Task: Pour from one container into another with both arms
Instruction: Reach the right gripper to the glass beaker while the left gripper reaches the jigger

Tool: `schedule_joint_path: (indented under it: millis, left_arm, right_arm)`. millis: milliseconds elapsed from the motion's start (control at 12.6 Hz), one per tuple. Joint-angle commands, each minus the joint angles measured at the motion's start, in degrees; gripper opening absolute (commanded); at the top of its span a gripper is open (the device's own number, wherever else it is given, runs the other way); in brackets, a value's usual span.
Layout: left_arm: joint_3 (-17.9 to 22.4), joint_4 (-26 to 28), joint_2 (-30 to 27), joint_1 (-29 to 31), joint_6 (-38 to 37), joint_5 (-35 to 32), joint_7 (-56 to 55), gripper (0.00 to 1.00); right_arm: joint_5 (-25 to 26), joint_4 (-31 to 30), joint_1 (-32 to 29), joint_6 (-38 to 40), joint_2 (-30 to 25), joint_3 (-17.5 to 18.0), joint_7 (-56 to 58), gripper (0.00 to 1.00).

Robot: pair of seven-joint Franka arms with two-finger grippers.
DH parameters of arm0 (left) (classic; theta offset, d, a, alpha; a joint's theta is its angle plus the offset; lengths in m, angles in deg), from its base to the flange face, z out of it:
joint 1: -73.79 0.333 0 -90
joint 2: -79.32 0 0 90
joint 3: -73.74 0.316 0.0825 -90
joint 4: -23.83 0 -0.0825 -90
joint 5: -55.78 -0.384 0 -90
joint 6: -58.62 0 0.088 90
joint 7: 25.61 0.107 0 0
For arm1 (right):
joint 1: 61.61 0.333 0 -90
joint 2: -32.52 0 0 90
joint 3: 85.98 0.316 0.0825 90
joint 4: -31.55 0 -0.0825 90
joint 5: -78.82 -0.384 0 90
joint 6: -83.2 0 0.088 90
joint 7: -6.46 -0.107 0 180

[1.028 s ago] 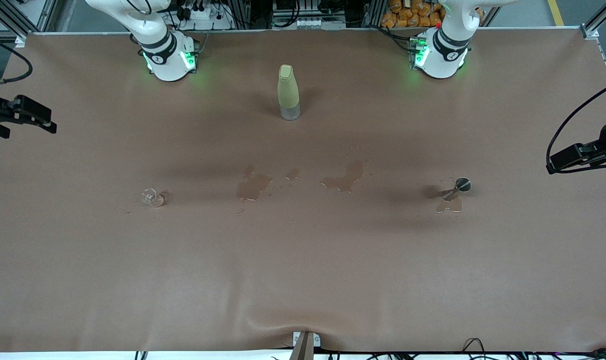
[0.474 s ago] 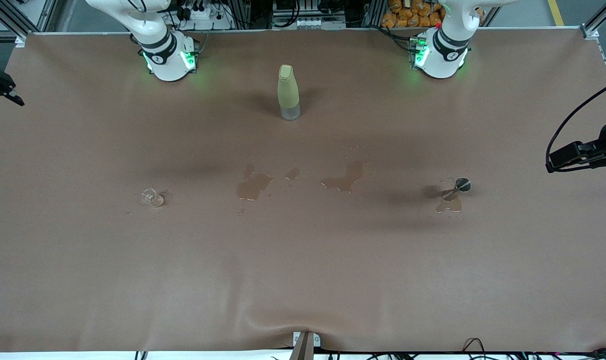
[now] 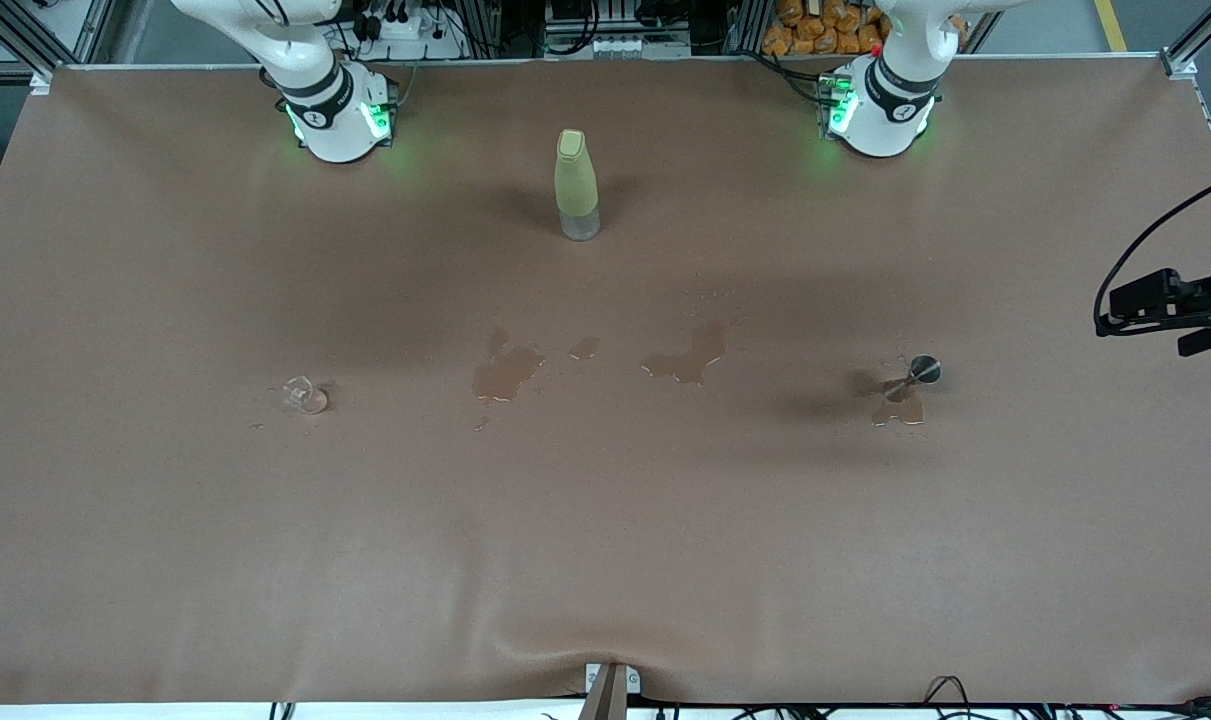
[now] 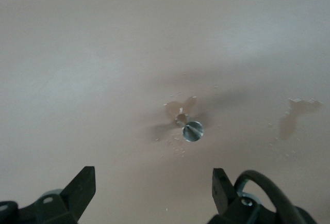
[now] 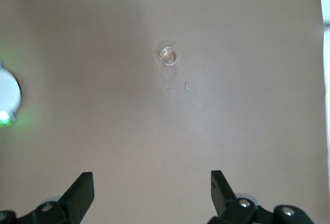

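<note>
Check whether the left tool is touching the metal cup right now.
Apart. The left wrist view shows the open left tool hanging high over the table, with bare cloth between its fingers and the metal cup, which stands alone by a puddle.

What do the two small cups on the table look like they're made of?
The glass cup looks like clear glass or plastic: the brown table shows through it. The silver cup looks like polished metal: its rim gleams in the left wrist view.

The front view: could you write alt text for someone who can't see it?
A brown table holds a tiny glass cup toward the right arm's end, a small silver cup toward the left arm's end, wet spills between them, and a yellow-green bottle standing farther back. The left gripper hangs at the table's edge.
</note>
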Motion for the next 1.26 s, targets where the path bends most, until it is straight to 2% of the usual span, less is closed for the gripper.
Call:
schedule_joint_path:
  millis: [0,316,553,949,1186]
  left_arm:
    - [-0.3,0.5,0.6,2.1,-1.3,4.1,11.1,1.0]
    - [-0.3,4.4,2.3,3.5,-1.5,9.6,31.5,1.0]
    - [-0.4,6.7,4.3,5.6,-1.5,13.8,47.8,1.0]
    - [-0.3,12.8,7.3,8.3,-1.4,20.6,72.6,1.0]
    - [-0.3,14.2,10.3,9.0,-1.4,23.3,85.1,1.0]
  right_arm:
    - [0.5,-3.9,-1.9,-4.2,-1.7,0.3,10.1,1.0]
    - [-2.2,-8.2,-3.2,-7.0,-1.5,-0.5,11.5,1.0]
    - [-6.1,-14.3,-3.9,-11.8,-1.3,-1.7,14.5,1.0]
    - [-17.1,-26.0,-4.0,-20.3,-0.4,-5.3,22.9,1.0]
    - [-24.8,-29.9,-4.3,-23.2,2.8,-6.6,29.9,1.0]
